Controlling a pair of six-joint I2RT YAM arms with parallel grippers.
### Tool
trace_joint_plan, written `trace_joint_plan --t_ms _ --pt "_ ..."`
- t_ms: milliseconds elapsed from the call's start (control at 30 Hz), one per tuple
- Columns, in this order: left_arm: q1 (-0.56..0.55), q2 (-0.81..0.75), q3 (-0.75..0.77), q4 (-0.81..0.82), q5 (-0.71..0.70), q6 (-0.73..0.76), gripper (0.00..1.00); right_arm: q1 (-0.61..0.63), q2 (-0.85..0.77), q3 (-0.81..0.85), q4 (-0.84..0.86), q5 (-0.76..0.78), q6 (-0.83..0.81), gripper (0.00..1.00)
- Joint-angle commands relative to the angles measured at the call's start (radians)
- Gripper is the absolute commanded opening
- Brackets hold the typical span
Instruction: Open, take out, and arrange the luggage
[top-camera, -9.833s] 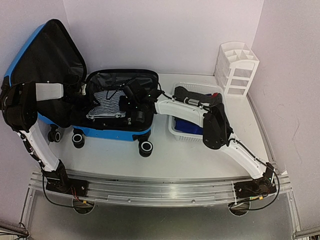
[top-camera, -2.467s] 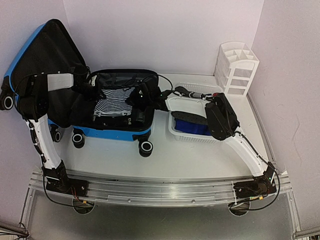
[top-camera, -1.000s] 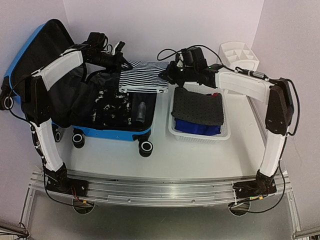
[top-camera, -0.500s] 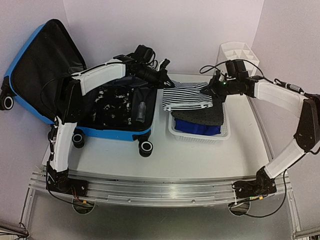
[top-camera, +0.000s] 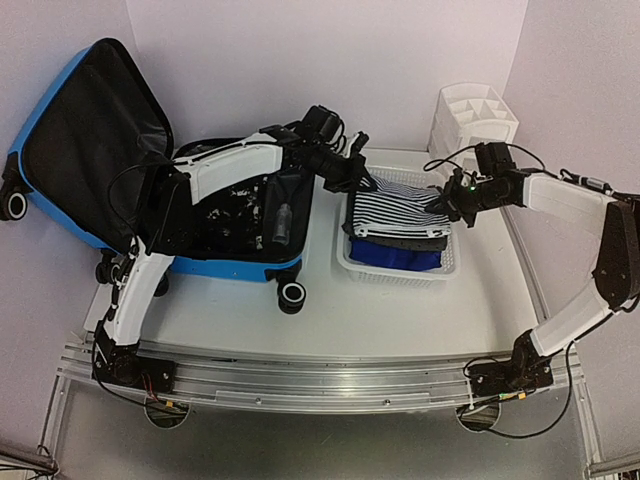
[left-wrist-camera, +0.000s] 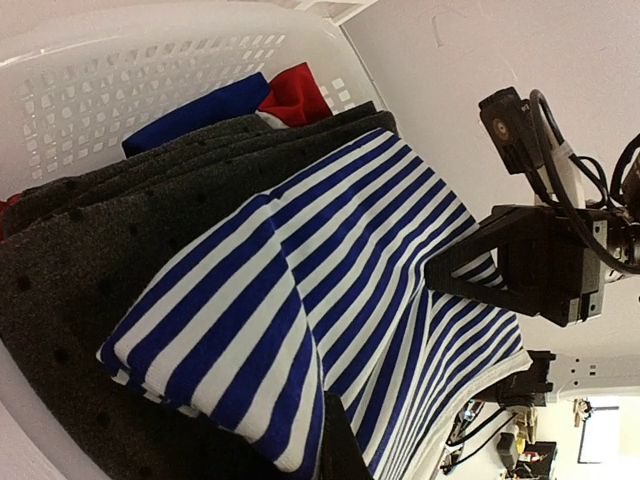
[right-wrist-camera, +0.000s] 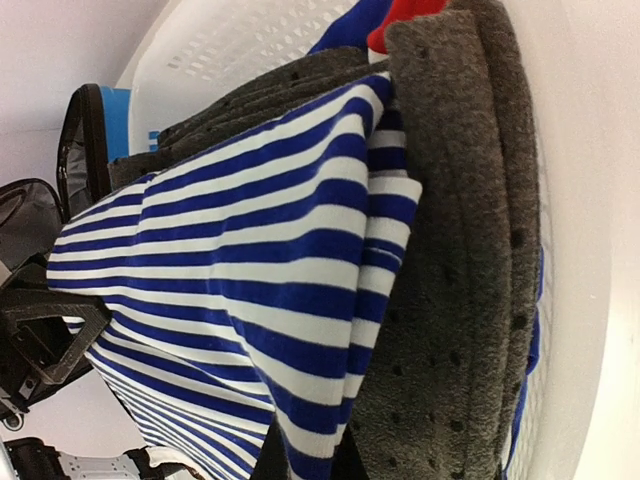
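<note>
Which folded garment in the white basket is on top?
The blue-and-white striped garment. It lies over the dark grey dotted garment, with plain blue fabric lower in the stack.

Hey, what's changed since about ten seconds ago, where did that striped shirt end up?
The arms took the striped shirt out of the luggage, lifted it and carried it to the right. The left gripper and right gripper hold its two ends, shut, and it is lowered onto the grey garment in the white basket. Unchanged: the luggage lies open, and the basket and organizer are in place.
</note>
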Motion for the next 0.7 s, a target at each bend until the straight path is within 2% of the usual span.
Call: trace_joint_plan --t_ms 0,200,267,300,400,467,533,667 --pt "0.010 0.030 0.048 0.036 -0.078 -0.006 0.03 -0.045 -0.014 -0.030 -0.049 0.045 -0.038 0.00" --pt "0.010 0.036 0.043 0.024 -0.157 0.069 0.05 -0.047 0.015 -0.025 -0.049 0.073 -0.047 0.01" --pt "0.010 0.036 0.045 0.002 -0.182 0.093 0.07 -0.048 0.016 -0.031 -0.049 0.073 -0.043 0.10" --pt "0.010 0.034 0.045 -0.013 -0.191 0.106 0.11 -0.047 0.019 -0.032 -0.050 0.064 -0.040 0.17" --pt "0.012 0.018 0.069 -0.056 -0.185 0.130 0.35 -0.047 0.002 -0.032 -0.080 0.065 -0.045 0.29" --pt "0.011 0.009 0.105 -0.073 -0.156 0.133 0.46 -0.047 -0.040 -0.019 -0.132 0.121 -0.058 0.36" --pt "0.010 0.000 0.129 -0.083 -0.134 0.138 0.52 -0.048 -0.079 0.009 -0.178 0.177 -0.077 0.37" --pt "0.010 -0.017 0.149 -0.124 -0.151 0.185 0.53 -0.047 -0.102 0.116 -0.261 0.243 -0.120 0.35"
